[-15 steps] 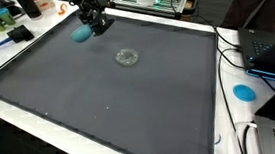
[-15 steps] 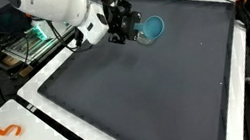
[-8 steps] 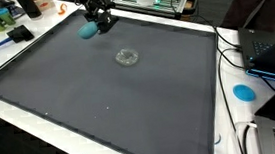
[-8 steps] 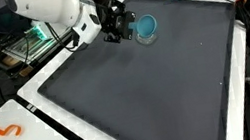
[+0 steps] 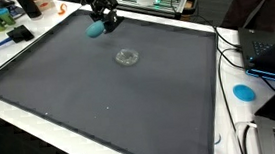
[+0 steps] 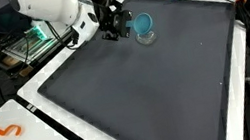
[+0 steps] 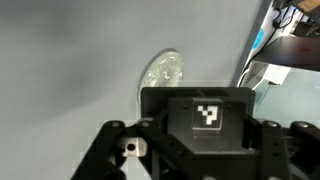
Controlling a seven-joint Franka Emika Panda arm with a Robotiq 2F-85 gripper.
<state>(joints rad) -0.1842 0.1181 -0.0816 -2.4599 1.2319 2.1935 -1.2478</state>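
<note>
Since a second earlier, the gripper point(image 5: 102, 21) and the blue cup point(image 5: 94, 30) had travelled along the far edge of the dark mat point(image 5: 109, 99), ending nearer the middle of that edge. In an exterior view the fingers were clamped on the cup, which hung at the gripper's side, tipped over and close above the mat. A clear dish point(image 5: 127, 57) lay flat on the mat, near the cup but apart from it. A blue disc point(image 5: 243, 91) rested on the white table beyond the mat's edge, well away from both.

In an exterior view from the opposite side, the gripper point(image 6: 118, 25) gripped the cup point(image 6: 144, 24) with its open mouth turned toward the camera. The clear dish point(image 6: 147, 38) showed just below the cup.

In the wrist view, the black gripper body with its square marker point(image 7: 207, 115) filled the lower frame. The fingers and cup were out of sight there. The clear dish point(image 7: 162, 72) lay on the grey mat just past the body.
</note>
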